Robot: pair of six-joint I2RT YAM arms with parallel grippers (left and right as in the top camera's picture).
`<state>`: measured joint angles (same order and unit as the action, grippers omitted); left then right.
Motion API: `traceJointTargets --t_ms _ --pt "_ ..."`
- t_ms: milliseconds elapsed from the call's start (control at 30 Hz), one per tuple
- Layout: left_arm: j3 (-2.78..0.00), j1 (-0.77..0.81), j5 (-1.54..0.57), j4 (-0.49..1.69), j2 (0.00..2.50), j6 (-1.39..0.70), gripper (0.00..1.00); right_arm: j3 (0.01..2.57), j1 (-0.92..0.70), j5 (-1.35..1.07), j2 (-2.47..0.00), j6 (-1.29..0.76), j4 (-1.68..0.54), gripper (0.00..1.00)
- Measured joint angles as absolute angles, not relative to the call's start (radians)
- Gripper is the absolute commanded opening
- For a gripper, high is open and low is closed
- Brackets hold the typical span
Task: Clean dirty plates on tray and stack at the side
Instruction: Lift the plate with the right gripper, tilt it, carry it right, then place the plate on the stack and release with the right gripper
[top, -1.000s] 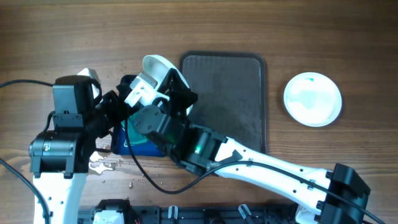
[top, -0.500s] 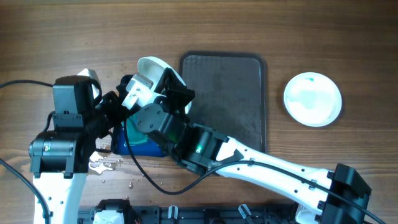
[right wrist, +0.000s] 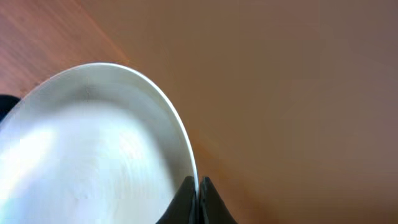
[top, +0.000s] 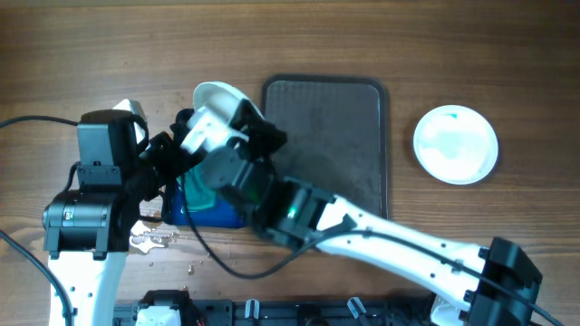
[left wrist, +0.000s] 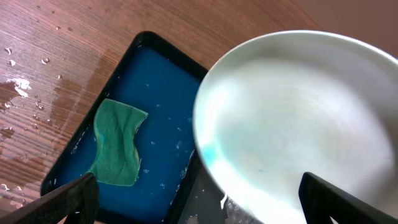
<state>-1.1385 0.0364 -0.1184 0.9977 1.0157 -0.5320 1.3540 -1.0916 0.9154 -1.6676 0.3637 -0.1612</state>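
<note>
Plate (top: 214, 93) up-left vs before, R fingers (right wrist: 184, 204) pinch its rim; L fingers (left wrist: 68, 199) spread above blue tray (left wrist: 161, 87) w/ sponge (left wrist: 115, 149).

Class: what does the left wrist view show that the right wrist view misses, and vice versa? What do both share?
Left wrist only: the blue tray with a green cloth in it, and water drops on the wood. Right wrist only: the right gripper pinching the plate at its rim. Both: that white plate and the wooden table.
</note>
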Motion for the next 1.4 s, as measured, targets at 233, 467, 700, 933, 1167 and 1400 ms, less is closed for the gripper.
traceJointTargets --t_ms 233,467,700,933,1167,1400 --pt "-1.139 0.036 -0.119 0.995 1.016 -0.532 1.0 1.354 -0.731 0.345 -1.666 -0.187 -0.408 0.04" --pt "-1.139 0.036 -0.119 0.995 1.016 -0.532 1.0 1.354 -0.297 -0.257 -1.531 -0.418 -0.528 0.04" --pt "-1.139 0.036 -0.119 0.995 1.016 -0.532 1.0 1.347 0.257 -0.224 -1.437 -0.483 -0.914 0.04" --pt "-1.139 0.036 -0.119 0.995 1.016 -0.532 1.0 1.155 0.593 -0.151 -1.565 -0.491 -0.927 0.18" --pt "-1.139 0.036 -0.119 0.995 1.016 -0.532 1.0 1.127 0.573 -0.325 -1.6 -0.371 -0.869 0.48" --pt "-1.139 0.036 -0.119 0.995 1.015 -0.532 1.0 1.187 0.363 -0.493 -1.352 -0.275 -0.946 0.52"
